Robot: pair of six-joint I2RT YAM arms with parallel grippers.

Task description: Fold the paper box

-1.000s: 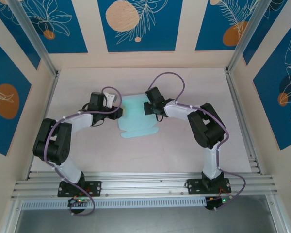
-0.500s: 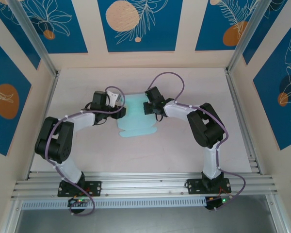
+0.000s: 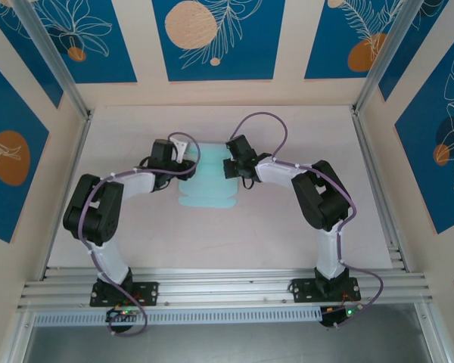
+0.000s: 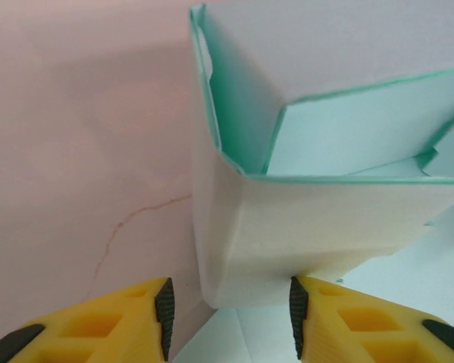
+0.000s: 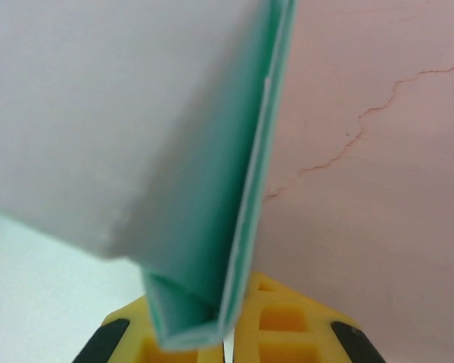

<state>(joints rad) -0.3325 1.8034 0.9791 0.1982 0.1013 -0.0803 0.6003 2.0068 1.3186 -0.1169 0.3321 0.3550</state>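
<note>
I see right gripper (image 5: 225, 336) clamping a fold of the pale light-blue card paper box (image 5: 98, 113); left gripper (image 4: 231, 318) released, straddling its wall; box edges cropped.

We see a robotics lab test cell, two robot arms (image 3: 321, 200) bolted to an aluminium rail (image 3: 227, 286), pale counter (image 3: 250, 242), boxed in by walls with blue leaf-print panels (image 3: 212, 45).

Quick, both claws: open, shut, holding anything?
Left claw: open, a raised wall of the box between its fingers.
Right claw: shut on the box's folded edge.
</note>
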